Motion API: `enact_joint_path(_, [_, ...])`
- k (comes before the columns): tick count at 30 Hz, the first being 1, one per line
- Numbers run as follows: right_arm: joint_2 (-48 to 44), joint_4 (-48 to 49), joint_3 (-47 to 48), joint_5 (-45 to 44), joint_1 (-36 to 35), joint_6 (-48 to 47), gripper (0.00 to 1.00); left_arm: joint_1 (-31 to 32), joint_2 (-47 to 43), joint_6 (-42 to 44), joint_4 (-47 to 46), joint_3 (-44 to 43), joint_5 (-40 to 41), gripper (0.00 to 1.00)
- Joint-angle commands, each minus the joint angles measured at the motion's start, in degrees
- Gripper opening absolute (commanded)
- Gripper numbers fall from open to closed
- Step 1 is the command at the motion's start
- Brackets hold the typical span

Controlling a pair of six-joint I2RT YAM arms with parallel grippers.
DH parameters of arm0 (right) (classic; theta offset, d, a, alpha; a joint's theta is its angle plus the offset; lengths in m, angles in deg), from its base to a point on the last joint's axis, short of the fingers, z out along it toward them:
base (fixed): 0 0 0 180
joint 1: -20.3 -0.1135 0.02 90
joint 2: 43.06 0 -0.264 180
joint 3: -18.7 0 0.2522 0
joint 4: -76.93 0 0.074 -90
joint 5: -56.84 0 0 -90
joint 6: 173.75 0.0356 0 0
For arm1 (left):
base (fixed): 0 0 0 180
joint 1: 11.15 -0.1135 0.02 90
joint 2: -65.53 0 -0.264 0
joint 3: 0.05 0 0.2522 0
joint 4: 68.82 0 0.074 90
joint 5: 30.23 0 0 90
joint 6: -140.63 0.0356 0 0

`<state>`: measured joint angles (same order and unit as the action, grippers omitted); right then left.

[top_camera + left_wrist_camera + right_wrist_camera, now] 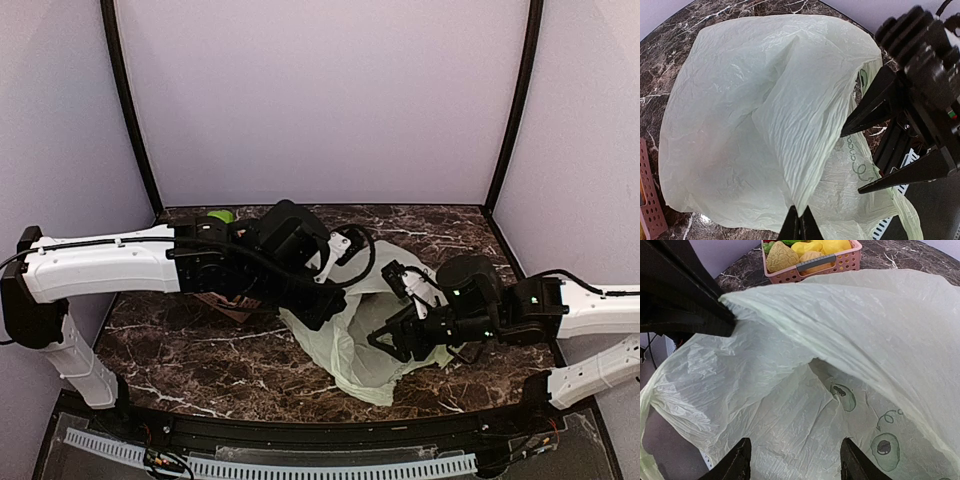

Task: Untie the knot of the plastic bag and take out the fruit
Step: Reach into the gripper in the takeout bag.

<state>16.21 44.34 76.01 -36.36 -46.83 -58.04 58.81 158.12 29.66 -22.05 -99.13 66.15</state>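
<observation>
- A thin, pale green translucent plastic bag (352,350) lies crumpled on the dark marble-patterned table (190,350), between the two arms
- The left gripper (800,226) has its black fingers pressed together on a raised fold of the bag's upper layer, pinching the film and holding it up off the lower layer
- In the right wrist view this lifted sheet stretches from the left fingertip across the frame like a tent, and the inside of the bag shows below it, printed with small green cartoon figures
- The right gripper (796,442) is spread wide and grasps nothing; its two fingers (742,460) hover at the bag's open side, just beside the film
- From the left wrist, the right gripper's pointed black fingers sit against the bag's right edge, well parted
- I cannot tell whether any fruit remains inside the bag; the part that shows looks flat
- A green round toy fruit (220,215) shows just behind the left forearm at the far left of the table, outside the bag
- A pink perforated plastic basket (852,259) stands beyond the bag; it holds a tan oval toy fruit (812,255) behind a grey handle, a pale yellow textured round piece (781,257) and yellow pieces (832,245)
</observation>
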Motion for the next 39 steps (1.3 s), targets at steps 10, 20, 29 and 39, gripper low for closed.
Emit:
enact_joint_path(10, [9.9,0.0,-1.1,-8.6,-9.6,0.5,0.52,-2.5,-4.6,-1.0,-2.1,2.6,-2.3,0.01])
enact_joint_path(20, [17.8,0.1,0.7,-10.6,-4.2,8.6,0.54,-2.6,-6.6,2.8,-4.9,4.7,-7.1,0.01])
enact_joint_path(29, [21.7,9.1,0.3,-8.1,6.4,10.8,0.61,-2.6,-5.0,2.1,-10.4,5.7,-16.1,0.01])
enact_joint_path(39, [22.7,21.7,-3.7,1.3,9.2,11.3,0.77,3.0,6.6,-1.5,-22.0,-1.6,-22.6,0.01])
